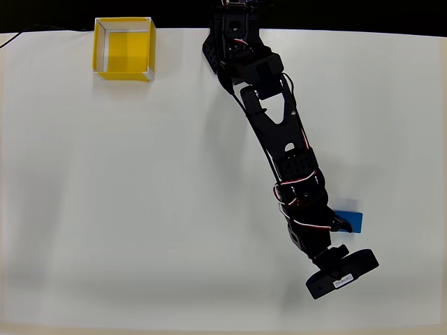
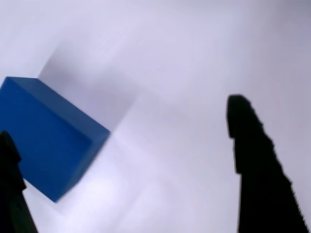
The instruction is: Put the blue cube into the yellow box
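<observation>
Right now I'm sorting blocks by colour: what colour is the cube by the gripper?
Bright blue; the cube shows best in the wrist view.

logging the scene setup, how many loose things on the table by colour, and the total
blue: 1, the blue cube, on the table beside the gripper
yellow: 1, the yellow box, near the table's top-left edge in the overhead view
total: 2

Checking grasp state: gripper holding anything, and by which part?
Nothing held. In the wrist view the gripper is open; the cube rests on the table beside one finger, not clamped between them.
</observation>
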`<state>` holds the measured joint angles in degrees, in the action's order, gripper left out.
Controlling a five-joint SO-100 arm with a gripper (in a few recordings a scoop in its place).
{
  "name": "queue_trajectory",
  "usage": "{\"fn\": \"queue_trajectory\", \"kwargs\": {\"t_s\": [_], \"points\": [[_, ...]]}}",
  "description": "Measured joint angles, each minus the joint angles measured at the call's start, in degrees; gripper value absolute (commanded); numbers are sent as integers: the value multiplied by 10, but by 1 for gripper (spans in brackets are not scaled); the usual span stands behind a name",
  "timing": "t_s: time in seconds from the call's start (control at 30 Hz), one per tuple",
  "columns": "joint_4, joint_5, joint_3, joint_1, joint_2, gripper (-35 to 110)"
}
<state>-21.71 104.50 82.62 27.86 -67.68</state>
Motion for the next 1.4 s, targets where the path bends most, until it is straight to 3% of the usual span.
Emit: {"fn": "queue_trajectory", "kwargs": {"t_s": [0.67, 1.4], "points": [[57, 4, -25, 76, 109, 48], [32, -21, -28, 86, 127, 29]]}}
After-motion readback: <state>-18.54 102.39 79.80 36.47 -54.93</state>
